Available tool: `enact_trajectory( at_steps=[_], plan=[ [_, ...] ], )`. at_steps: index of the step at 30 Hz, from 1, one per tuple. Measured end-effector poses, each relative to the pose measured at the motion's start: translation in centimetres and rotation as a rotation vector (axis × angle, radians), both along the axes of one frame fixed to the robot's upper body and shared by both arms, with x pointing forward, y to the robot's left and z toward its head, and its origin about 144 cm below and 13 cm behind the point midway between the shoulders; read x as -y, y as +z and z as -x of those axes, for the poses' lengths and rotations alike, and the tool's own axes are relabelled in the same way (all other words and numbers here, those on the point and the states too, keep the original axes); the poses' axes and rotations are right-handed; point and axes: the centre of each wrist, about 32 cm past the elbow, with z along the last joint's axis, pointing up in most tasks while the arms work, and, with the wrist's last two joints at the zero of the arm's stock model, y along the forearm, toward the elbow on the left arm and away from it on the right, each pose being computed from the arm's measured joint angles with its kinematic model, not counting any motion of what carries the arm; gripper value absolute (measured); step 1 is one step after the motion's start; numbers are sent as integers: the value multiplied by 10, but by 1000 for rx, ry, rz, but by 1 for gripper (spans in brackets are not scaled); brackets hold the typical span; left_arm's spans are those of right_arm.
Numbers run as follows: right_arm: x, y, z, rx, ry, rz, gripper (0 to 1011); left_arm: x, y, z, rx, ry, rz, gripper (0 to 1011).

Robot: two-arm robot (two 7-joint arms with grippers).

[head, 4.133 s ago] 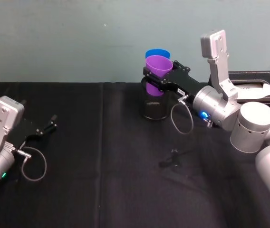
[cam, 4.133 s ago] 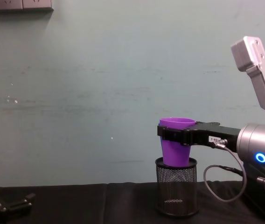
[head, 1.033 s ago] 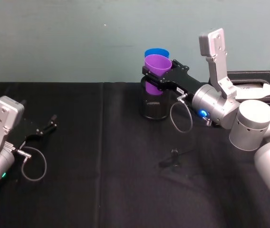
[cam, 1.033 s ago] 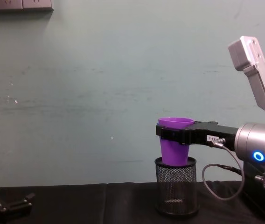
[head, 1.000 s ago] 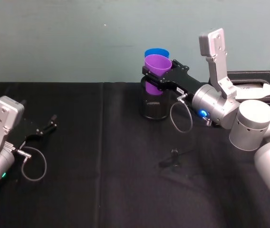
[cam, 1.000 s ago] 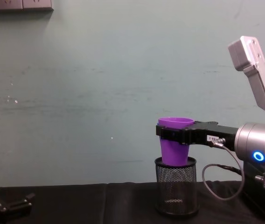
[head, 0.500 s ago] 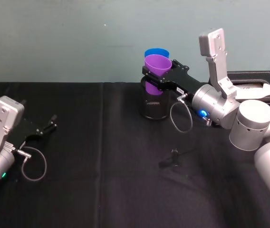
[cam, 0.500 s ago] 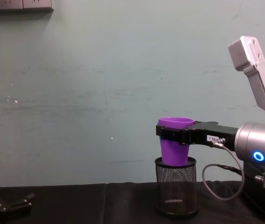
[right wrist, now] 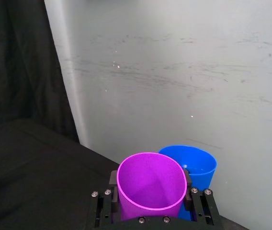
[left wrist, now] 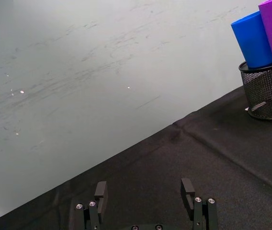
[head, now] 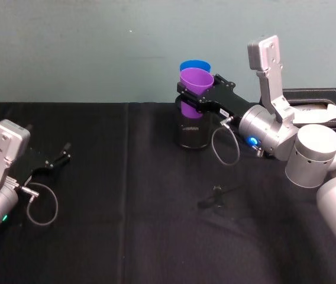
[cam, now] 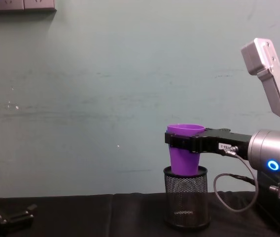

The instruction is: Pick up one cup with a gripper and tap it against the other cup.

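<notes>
Right gripper (head: 199, 89): jaws clamped on purple cup (head: 195, 80), held over mesh holder (head: 191, 135), apparently touching blue cup (head: 190, 64) standing on top of it. Left gripper (head: 61, 157) parked low at desk (head: 126, 225) left, jaws apart.

Hardly any writing can be read in this scene. The only printed item is a small white label (cam: 225, 146) stuck on the side of the right gripper (cam: 178, 142), a little way behind its jaws. It carries a short line of dark characters, only partly readable in the chest view and too small to make out in the head view.
</notes>
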Motion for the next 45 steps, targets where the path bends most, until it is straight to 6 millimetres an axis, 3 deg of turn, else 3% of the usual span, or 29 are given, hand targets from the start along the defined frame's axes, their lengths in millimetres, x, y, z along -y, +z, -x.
enact_trajectory(
  at_steps=[21, 45],
  plan=[
    [3, 0, 7, 12, 19, 3, 736, 0, 0, 0, 0, 0, 0, 1000],
    [21, -5, 63, 13, 96, 7, 736, 0, 0, 0, 0, 0, 0, 1000]
  ],
)
